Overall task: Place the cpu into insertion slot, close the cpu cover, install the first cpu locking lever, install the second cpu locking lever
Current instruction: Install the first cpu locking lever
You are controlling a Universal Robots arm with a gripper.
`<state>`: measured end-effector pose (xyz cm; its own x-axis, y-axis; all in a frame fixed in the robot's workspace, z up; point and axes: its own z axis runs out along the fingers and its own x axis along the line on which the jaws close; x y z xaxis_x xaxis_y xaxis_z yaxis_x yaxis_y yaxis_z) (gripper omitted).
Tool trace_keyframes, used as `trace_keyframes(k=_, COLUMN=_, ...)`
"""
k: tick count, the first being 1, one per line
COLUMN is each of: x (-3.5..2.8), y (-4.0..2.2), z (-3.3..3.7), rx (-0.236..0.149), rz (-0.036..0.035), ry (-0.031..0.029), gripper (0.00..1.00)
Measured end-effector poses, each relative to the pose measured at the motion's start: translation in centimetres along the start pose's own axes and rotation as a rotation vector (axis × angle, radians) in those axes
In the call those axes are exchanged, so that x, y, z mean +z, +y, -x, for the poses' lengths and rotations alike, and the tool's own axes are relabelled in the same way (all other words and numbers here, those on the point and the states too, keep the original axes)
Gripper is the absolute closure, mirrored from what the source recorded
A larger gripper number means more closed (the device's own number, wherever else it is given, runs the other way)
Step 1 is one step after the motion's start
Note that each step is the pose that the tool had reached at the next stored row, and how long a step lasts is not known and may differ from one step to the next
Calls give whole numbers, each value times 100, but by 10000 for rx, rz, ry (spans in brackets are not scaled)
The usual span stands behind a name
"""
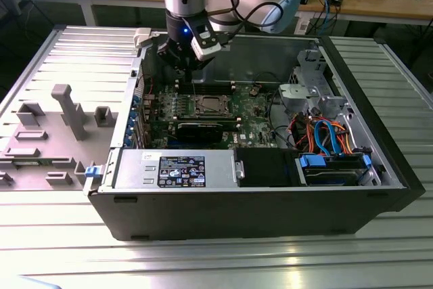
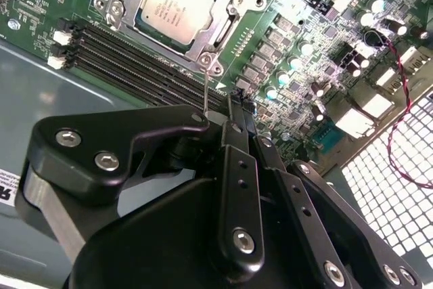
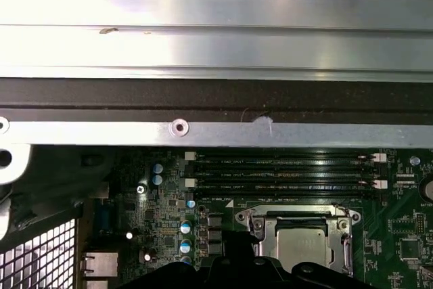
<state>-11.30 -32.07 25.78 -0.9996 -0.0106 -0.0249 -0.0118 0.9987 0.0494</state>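
The cpu [image 2: 172, 1] lies flat in the insertion slot on the green board [image 2: 40, 5], its silver top showing through the window of the cpu cover [image 2: 203, 49], which is folded down over it. In the first wrist view the cpu [image 3: 302, 247] and cover [image 3: 298, 220] sit just beyond the dark gripper body. A thin wire locking lever [image 2: 205, 93] rises from the socket corner toward my gripper [image 2: 240, 99]. The fingers look pressed together beside that lever, above the memory slots. In the exterior view the gripper [image 1: 181, 67] hangs behind the socket [image 1: 208, 106].
Long black memory slots [image 3: 284, 174] run between the socket and the case's back wall [image 3: 216, 133]. A black card [image 1: 199, 131], the power supply [image 1: 176, 170] and a drive cage with coloured cables [image 1: 325, 133] fill the case. Grey fixtures [image 1: 67, 109] stand on the table beside it.
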Motion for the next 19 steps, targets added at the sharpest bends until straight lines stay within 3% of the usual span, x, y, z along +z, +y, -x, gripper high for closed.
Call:
trace_keyframes(k=7, x=0, y=4, z=-27, rx=-13, rz=2, ry=-1, gripper=89)
trace_keyframes(k=12, x=3, y=53, z=-26, rx=-70, rz=3, ry=2, gripper=89)
trace_keyframes(k=19, x=8, y=75, z=59, rx=-121, rz=4, ry=5, gripper=89)
